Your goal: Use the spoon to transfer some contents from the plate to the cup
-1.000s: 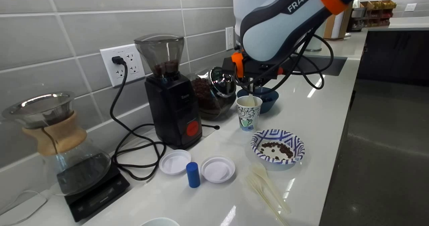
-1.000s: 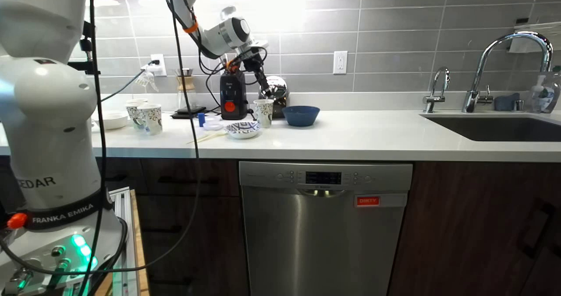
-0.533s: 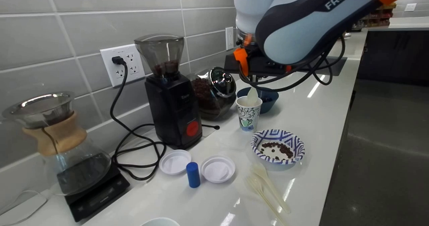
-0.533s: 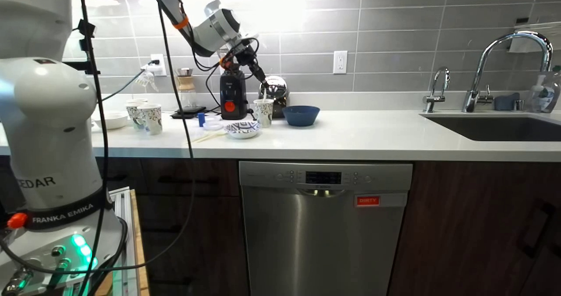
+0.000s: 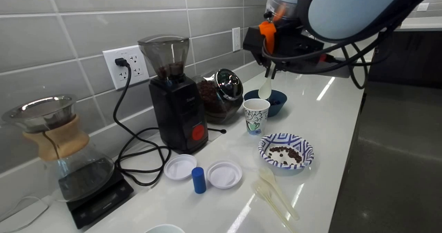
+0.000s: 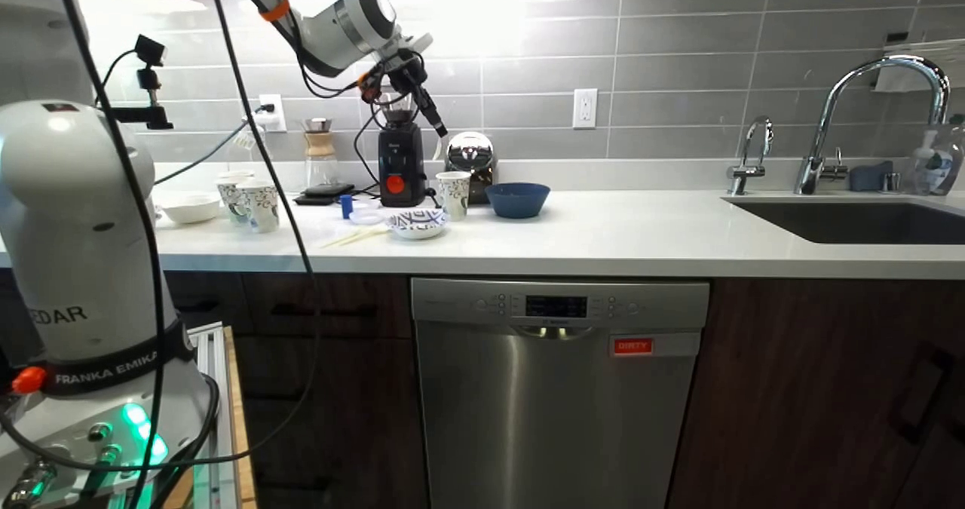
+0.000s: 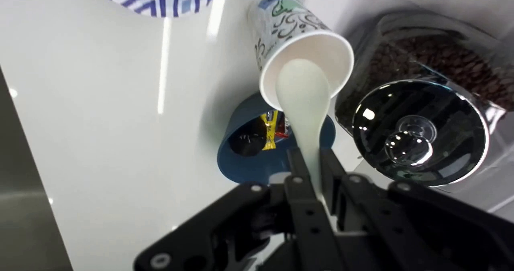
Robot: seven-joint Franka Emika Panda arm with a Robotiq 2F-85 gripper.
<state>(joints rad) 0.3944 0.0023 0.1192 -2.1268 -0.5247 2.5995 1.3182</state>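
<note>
My gripper is shut on a pale plastic spoon, and its fingers also show in an exterior view and the wrist view. The spoon points bowl-down, just above the rim of the white patterned cup and apart from it. In the wrist view the spoon overlaps the mouth of the cup. No bits show on the spoon; the cup's bottom is hidden. The blue-and-white plate holds the contents, dark brown bits, and stands beside the cup.
A dark blue bowl with wrapped sweets stands close behind the cup. A glass jar with a chrome lid and a black grinder stand by the wall. A loose spoon, a fork and a blue cylinder lie or stand nearby.
The spoon's bowl was down in the cup a second ago. My arm has lifted it up and out, still gripped. The cup and plate have not moved.
</note>
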